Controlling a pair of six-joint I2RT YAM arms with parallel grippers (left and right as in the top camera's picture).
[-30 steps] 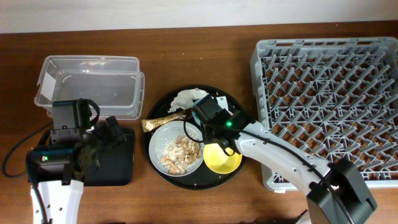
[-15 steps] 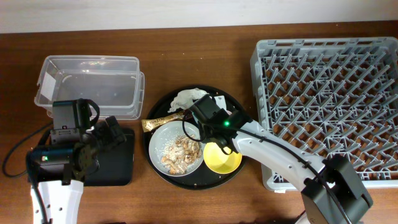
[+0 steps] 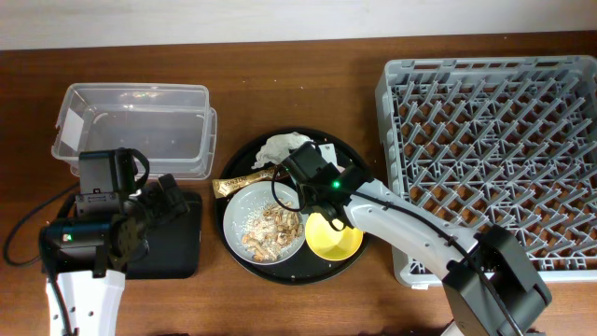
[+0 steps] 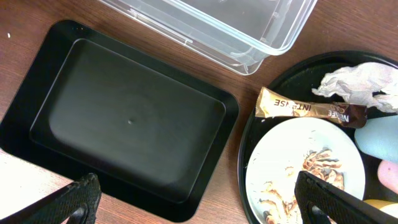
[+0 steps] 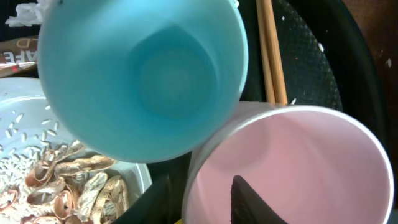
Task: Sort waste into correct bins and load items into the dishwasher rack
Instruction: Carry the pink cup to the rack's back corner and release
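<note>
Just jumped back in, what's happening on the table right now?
The right gripper is down in the round tray, straddling the rim of the pink cup with one finger inside; whether it has clamped is unclear. The blue cup sits right beside it, chopsticks alongside. The left gripper hovers open over the empty black tray. Tissue, wrapper, scraps on the plate and the bowl are unsorted; the rack holds nothing.

Colours: blue cup (image 5: 149,74) turquoise throughout, pink cup (image 5: 298,168) pale rose, bowl (image 3: 334,241) yellow. Grid-patterned rack (image 3: 494,140) grey; rectangular tray (image 4: 124,118) matte black; wrapper (image 4: 305,109) gold and brown.
</note>
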